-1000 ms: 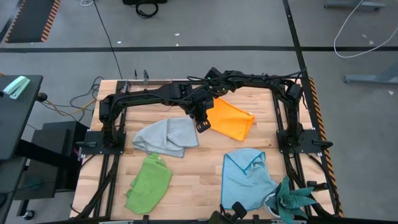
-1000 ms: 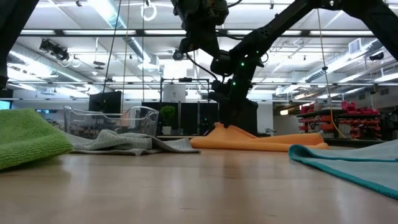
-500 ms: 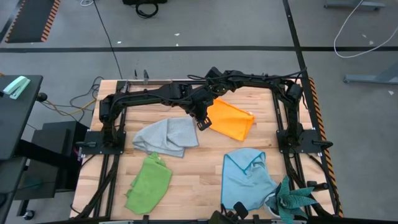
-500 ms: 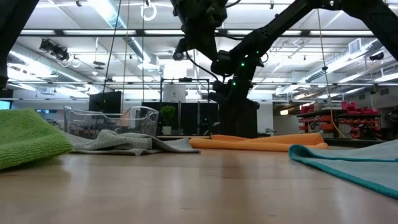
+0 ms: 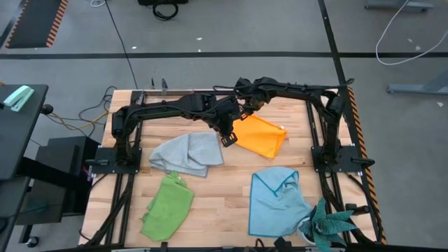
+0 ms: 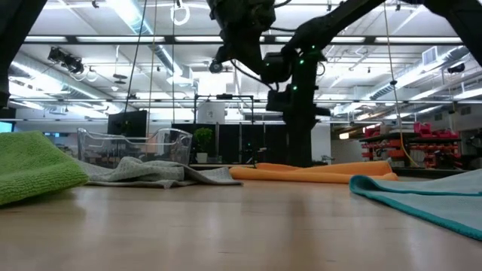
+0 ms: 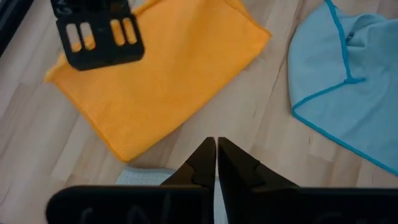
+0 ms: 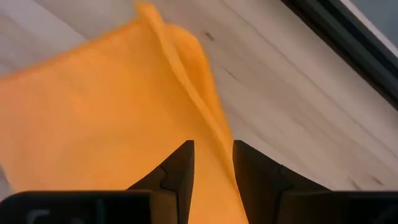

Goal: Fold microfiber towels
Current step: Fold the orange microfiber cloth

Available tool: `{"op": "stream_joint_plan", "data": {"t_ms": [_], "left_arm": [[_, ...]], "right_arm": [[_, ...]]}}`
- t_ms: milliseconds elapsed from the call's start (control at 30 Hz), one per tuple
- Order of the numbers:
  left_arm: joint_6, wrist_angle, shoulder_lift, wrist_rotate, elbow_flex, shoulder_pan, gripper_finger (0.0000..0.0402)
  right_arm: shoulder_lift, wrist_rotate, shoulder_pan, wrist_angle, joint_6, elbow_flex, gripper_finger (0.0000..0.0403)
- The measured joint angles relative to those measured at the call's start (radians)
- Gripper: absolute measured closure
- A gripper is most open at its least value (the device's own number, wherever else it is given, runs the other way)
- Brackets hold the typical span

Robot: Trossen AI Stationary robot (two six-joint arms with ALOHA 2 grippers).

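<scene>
Just below the right gripper (image 8: 211,163), slightly parted: orange towel (image 8: 106,106).

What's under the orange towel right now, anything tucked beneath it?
The orange towel lies flat and folded on the bare wooden table, with nothing poking out at its edges. Its underside is covered. The right end effector hovers above its far corner, empty.

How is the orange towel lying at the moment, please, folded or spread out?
Folded: the orange towel lies flat as a compact doubled rectangle, with a rounded fold edge in the left wrist view.
</scene>
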Motion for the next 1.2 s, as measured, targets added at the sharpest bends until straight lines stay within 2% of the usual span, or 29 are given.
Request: {"op": "stream_joint_plan", "data": {"t_ms": [133,267,533,700,900,1067,1200], "left_arm": [[0.073,0.002,0.0,0.01,0.0,-0.024,0.039],[0.139,0.002,0.0,0.014,0.0,-0.045,0.0392],[0.213,0.045,0.0,0.012,-0.001,-0.041,0.0371],[0.197,0.218,0.0,0.014,-0.059,-0.019,0.0377],[0.085,0.471,0.0,0.04,-0.207,0.021,0.039],[-0.023,0.661,0.002,0.038,-0.305,0.05,0.0383],[-0.078,0.759,0.043,0.053,-0.313,0.054,0.037]], "right_arm": [[-0.079,0.019,-0.001,-0.066,-0.004,-0.043,0.0286],[-0.2,0.012,-0.003,-0.072,0.039,-0.171,0.0286],[-0.569,-0.025,0.014,-0.055,0.277,-0.492,0.0286],[-0.821,-0.026,0.054,-0.05,0.433,-0.627,0.0286],[-1.057,-0.011,0.092,-0.048,0.499,-0.682,0.0286],[-1.173,-0.009,0.121,-0.061,0.488,-0.685,0.0286],[-1.213,-0.01,0.142,-0.068,0.468,-0.685,0.0286]]}}
